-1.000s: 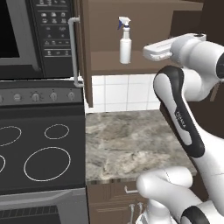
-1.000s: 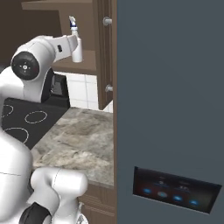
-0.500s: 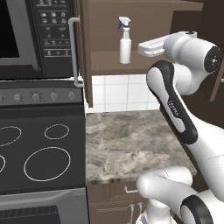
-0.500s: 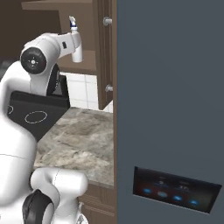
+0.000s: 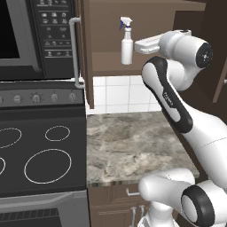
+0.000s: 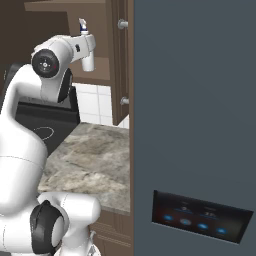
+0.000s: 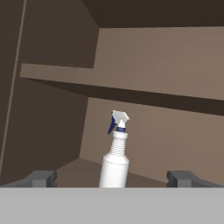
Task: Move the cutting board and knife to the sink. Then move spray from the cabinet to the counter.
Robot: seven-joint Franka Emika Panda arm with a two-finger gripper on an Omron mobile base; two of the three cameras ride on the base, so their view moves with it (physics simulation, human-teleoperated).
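Two fingertips of my gripper point(image 7: 112, 178) sit wide apart at the bottom corners of the hand view, holding nothing, with the spray point(image 7: 115, 154) upright between them at lower centre. In the left base view the spray point(image 5: 127, 41) stands on the cabinet point(image 5: 106, 62) shelf, top centre. Below spreads the counter point(image 5: 133, 146), bordering the stovetop point(image 5: 40, 155) at lower left.

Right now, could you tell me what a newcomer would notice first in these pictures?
The spray standing upright on the shelf of the open cabinet, with the white arm raised to it. The open claw faces the bottle, a finger on either side. Below lies the counter.
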